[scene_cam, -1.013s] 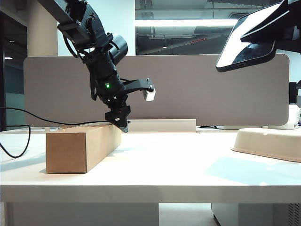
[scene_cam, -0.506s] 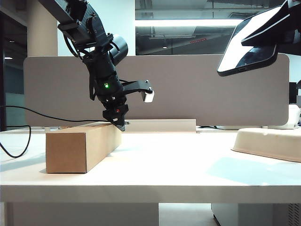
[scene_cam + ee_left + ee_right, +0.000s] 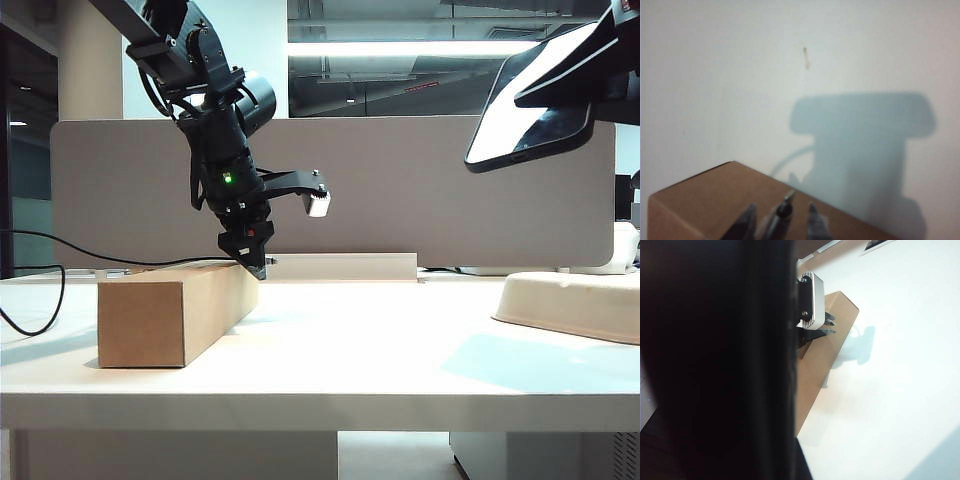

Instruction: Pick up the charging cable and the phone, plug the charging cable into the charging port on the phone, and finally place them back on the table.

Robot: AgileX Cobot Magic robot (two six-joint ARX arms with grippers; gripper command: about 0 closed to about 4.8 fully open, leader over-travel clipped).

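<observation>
My left gripper [image 3: 252,258] points down at the far end of the brown cardboard box [image 3: 175,310], shut on the charging cable [image 3: 90,250]. The black cord trails left off the table [image 3: 350,360]. In the left wrist view the silvery plug tip [image 3: 788,195] sticks out between the fingertips of that gripper [image 3: 781,216], just above the box top [image 3: 705,200]. High at the right, my right gripper [image 3: 605,60] holds the phone [image 3: 525,105] tilted in the air, shut on it. A small slot, the charging port [image 3: 518,151], faintly shows on its lower edge. The phone [image 3: 715,360] blacks out most of the right wrist view and hides those fingers.
A beige moulded tray [image 3: 570,300] sits on the table at the right. A grey fabric divider [image 3: 400,190] runs along the back. Past the phone, the right wrist view shows the box [image 3: 825,340] and the left gripper [image 3: 815,332].
The left gripper's jaws have closed in on the cable end above the box. The phone has moved slightly down with the right gripper.
</observation>
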